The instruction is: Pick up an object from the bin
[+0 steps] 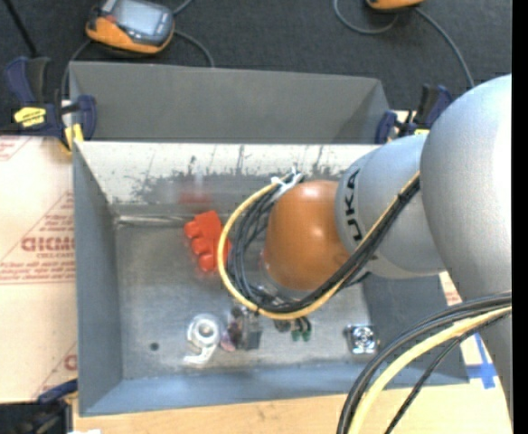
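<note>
My gripper reaches down near the bin's front wall, left of the middle, just below the orange wrist cover. Directly to its left, almost touching it, lies a small white and silver roundish thing on the floor. A red-orange blocky plastic piece lies farther back, at the left of the bin's middle. A small dark green thing sits just to the right of the gripper.
A small shiny metal piece lies near the front right corner. The arm and its cables cover the right half of the bin. Bare floor lies at the front left and along the back wall.
</note>
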Controlling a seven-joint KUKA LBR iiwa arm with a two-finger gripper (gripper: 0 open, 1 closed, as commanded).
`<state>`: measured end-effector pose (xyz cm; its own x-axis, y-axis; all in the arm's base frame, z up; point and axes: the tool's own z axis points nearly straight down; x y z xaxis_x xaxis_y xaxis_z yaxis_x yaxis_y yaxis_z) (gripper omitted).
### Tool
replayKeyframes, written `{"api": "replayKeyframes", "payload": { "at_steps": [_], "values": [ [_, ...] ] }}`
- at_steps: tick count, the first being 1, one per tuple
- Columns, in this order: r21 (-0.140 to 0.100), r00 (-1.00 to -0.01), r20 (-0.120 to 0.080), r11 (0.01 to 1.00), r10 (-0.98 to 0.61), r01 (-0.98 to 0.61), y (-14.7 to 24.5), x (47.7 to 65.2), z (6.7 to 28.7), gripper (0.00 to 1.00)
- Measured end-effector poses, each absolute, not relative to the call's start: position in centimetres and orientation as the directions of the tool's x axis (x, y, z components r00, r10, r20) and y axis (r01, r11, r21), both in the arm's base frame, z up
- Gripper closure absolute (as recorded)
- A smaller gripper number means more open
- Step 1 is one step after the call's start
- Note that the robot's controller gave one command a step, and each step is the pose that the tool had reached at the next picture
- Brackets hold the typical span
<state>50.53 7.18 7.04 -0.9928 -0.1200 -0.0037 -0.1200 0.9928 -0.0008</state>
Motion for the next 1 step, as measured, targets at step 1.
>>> {"api": "replayKeyframes", "payload": {
  "at_steps": [1],
  "values": [
    [-0.002, -0.989, -0.013, 0.989, -0.147, -0.147, 4.58, 54.23, 27.15, 1.0]
  ]
}}
